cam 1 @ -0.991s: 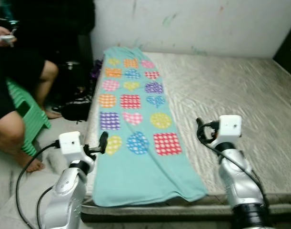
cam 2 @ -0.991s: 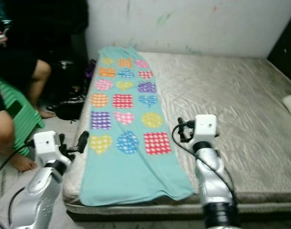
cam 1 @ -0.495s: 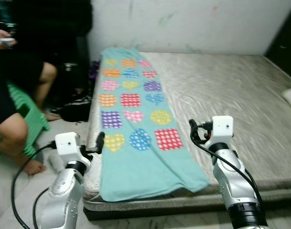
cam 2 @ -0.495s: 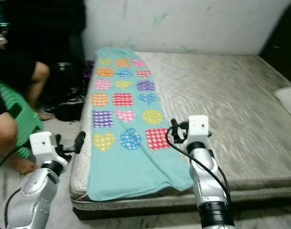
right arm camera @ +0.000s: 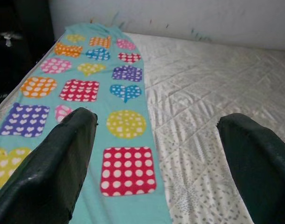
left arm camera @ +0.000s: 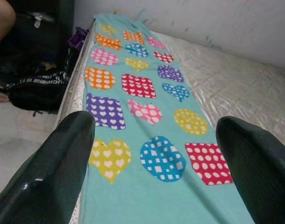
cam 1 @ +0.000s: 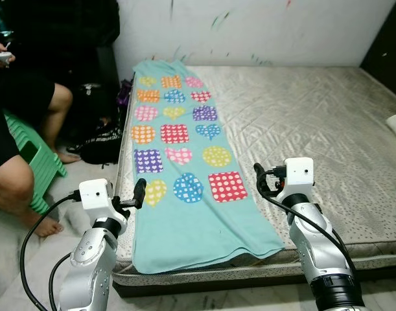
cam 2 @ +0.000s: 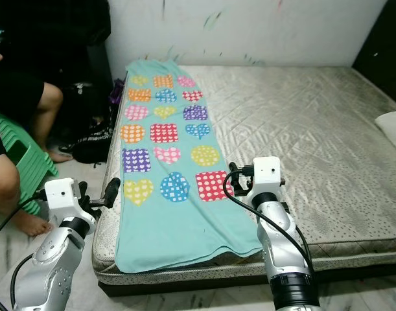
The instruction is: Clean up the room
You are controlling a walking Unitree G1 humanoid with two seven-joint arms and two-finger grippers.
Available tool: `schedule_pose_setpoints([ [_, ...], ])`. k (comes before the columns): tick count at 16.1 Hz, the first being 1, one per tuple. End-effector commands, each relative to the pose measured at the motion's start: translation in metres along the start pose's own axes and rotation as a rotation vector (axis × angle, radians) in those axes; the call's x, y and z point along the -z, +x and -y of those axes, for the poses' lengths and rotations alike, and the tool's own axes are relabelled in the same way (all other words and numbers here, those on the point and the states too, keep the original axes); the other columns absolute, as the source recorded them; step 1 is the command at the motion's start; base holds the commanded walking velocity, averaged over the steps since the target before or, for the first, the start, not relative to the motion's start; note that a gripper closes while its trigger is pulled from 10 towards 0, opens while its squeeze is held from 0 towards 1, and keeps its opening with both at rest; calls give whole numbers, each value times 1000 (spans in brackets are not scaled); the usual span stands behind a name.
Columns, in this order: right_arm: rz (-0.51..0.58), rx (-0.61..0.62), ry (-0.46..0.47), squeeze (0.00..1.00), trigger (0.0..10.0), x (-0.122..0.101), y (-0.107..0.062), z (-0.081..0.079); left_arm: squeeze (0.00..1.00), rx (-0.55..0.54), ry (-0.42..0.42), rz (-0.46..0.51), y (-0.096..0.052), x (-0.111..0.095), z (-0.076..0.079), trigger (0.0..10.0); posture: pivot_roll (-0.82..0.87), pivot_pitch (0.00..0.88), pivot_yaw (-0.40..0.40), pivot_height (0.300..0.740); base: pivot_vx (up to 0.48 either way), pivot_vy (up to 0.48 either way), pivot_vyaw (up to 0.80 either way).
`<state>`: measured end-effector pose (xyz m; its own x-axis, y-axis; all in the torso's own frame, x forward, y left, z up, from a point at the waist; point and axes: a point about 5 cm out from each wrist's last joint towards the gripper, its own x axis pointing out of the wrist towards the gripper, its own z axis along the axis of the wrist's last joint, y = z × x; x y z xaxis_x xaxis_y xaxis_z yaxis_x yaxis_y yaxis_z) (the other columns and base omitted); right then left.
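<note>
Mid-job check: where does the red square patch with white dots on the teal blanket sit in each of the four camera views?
Left eye view: red square patch, low on the teal blanket, just left of the right hand.
Right eye view: same patch, just left of the right hand.
Left wrist view: patch, by the far finger.
Right wrist view: patch, between the fingers.
Shared landmark: the blue circle patch beside it.

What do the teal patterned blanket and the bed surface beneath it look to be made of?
Blanket: probably soft fleece or plush, matte, lying limp with printed polka-dot hearts, circles and squares. Mattress: quilted fabric with a slight satin sheen, stitched in wavy diamond lines; grey-beige, speckled near the front edge.
</note>
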<state>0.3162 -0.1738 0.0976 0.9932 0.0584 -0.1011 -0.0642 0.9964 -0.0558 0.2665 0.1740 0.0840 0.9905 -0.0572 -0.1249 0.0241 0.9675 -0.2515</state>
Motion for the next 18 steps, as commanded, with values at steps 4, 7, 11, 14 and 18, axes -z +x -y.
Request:
schedule_pose_setpoints([
  [4, -34, 11, 6, 0, 10000, 5, -1, 3, 0, -5, 8, -8, 2, -1, -2, 10000, -52, 26, -35, 740, 0, 0, -600],
  [7, -40, 6, 11, 0, 10000, 4, -1, 2, 0, 1, 8, -9, 3, -1, 0, 10000, -51, 28, -37, 740, 0, 0, -800],
  [11, -24, 2, 12, 0, 10000, 1, 1, 2, 0, 8, 15, -10, 3, -1, 2, 10000, -51, 29, -36, 740, 0, 0, -400],
  [14, -13, -3, 34, 0, 10000, -1, -1, -1, 0, -1, 24, -4, 0, -2, 0, 10000, -45, 41, -31, 740, 0, 0, 0],
  [18, -15, -29, 48, 0, 10000, 3, -5, -6, 0, -17, 32, -9, -4, -2, -7, 10000, -41, 57, -25, 740, 0, 0, 0],
])
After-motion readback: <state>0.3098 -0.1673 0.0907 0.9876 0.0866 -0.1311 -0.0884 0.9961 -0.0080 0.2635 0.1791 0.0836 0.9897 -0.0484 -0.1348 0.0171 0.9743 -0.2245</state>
